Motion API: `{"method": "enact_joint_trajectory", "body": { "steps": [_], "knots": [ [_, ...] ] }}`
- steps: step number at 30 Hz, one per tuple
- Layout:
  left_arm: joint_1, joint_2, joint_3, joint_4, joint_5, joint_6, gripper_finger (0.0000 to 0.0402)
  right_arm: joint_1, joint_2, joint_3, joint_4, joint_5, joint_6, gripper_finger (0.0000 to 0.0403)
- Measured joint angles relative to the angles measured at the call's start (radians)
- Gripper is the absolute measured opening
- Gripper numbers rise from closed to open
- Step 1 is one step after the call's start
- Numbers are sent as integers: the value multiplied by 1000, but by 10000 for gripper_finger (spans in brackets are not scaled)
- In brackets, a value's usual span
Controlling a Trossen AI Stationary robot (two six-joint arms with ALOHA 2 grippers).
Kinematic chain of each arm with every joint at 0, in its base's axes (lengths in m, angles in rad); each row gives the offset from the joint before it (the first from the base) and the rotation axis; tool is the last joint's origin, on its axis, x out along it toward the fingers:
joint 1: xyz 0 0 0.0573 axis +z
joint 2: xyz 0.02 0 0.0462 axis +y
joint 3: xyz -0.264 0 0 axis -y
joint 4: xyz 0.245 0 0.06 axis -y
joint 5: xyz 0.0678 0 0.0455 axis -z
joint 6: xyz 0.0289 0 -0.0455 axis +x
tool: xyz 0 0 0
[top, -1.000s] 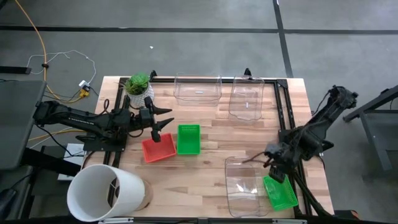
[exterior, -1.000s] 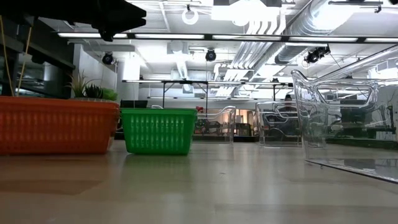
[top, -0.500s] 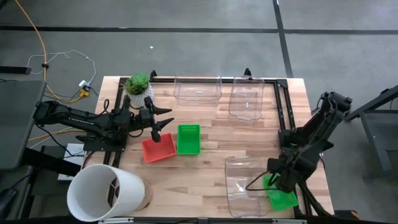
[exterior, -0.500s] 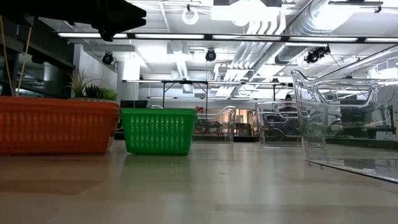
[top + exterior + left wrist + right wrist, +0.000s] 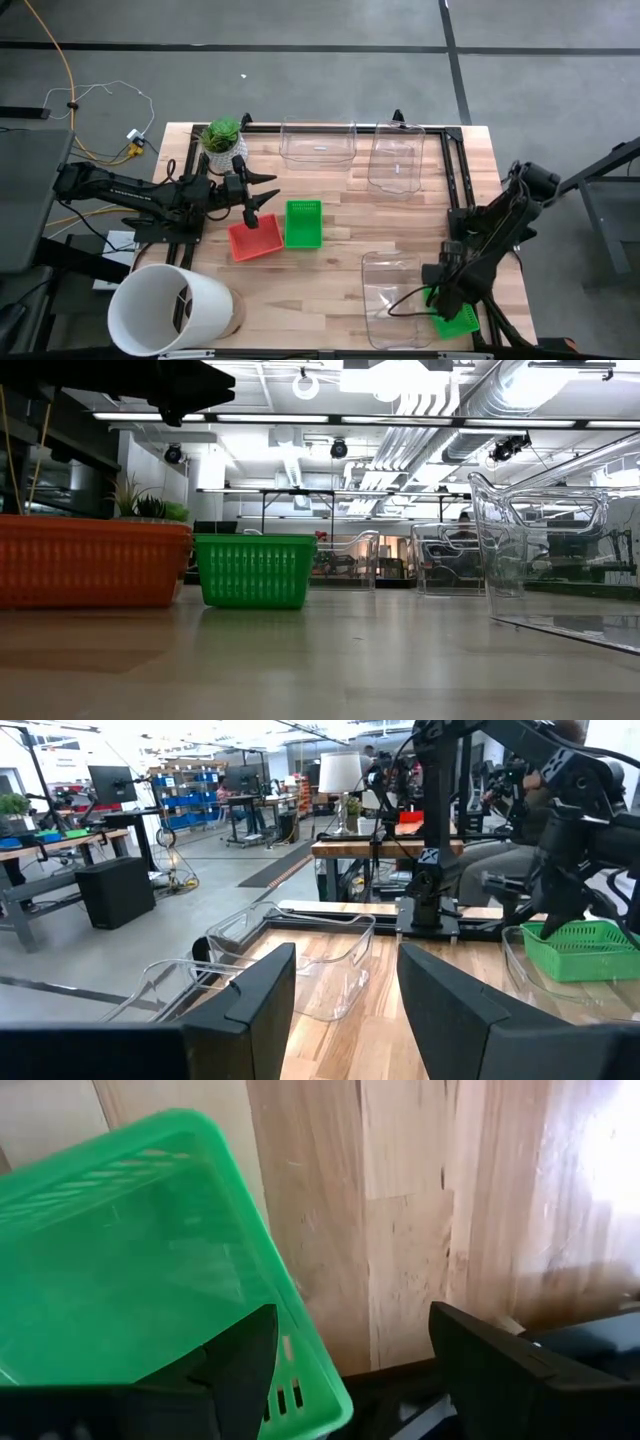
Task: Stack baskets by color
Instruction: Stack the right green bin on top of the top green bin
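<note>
- hanging over the near right corner of the table (image 5: 340,275), the right gripper (image 5: 443,300) has its two dark fingers (image 5: 235,1360) spread wide apart with nothing between them; the rim of a green basket (image 5: 456,318) runs under the gap in the right wrist view, and whether the fingers touch it cannot be told.
- that green basket sits at the table's near right corner, just beside a clear tub (image 5: 390,298) on its left.
- the right arm (image 5: 495,230) reaches in from the right side of the table, angled down toward the corner.
- the left gripper (image 5: 262,200) is above the red basket (image 5: 254,240), its fingers (image 5: 262,995) parted and holding nothing; in the left wrist view they frame the bare wood and the far tubs.
- the red basket lies left of centre, slightly turned, with a second green basket (image 5: 303,223) touching or just beside its right edge; the low view shows both standing flat on the wood, red basket (image 5: 92,562) on the left and green basket (image 5: 255,570) next to it.
- two more clear tubs stand along the far edge: one (image 5: 318,142) near the middle and one (image 5: 396,160) to its right, close together.
- a small plant (image 5: 223,137) in a white pot stands at the far left corner, near the left arm (image 5: 140,195).
- a big white lamp stands upright at the near left corner, well apart from the baskets.
</note>
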Motion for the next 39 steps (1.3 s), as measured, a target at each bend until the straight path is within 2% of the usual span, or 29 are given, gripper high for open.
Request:
{"method": "enact_joint_trajectory", "body": {
  "steps": [5, 8, 20, 23, 28, 32, 39],
  "knots": [
    [0, 0, 0, 0, 0, 0, 163, 0, 15, 0, 23, -1, -7, 242],
    [0, 0, 0, 0, 0, 0, 163, 0, 17, 0, 41, -1, -7, 220],
    [0, 0, 0, 0, 0, 0, 163, 0, 17, 0, 62, -1, -14, 44],
    [0, 0, 0, 0, 0, 0, 163, 0, 17, 0, 62, -1, -27, 10],
    [0, 0, 0, 0, 0, 0, 163, 0, 16, 0, 62, -12, -58, 10],
    [0, 0, 0, 0, 0, 0, 163, 0, -10, 0, 48, -67, -86, 4],
    [0, 0, 0, 0, 0, 0, 163, -7, -166, 0, 33, -113, -62, 2]
  ]
}}
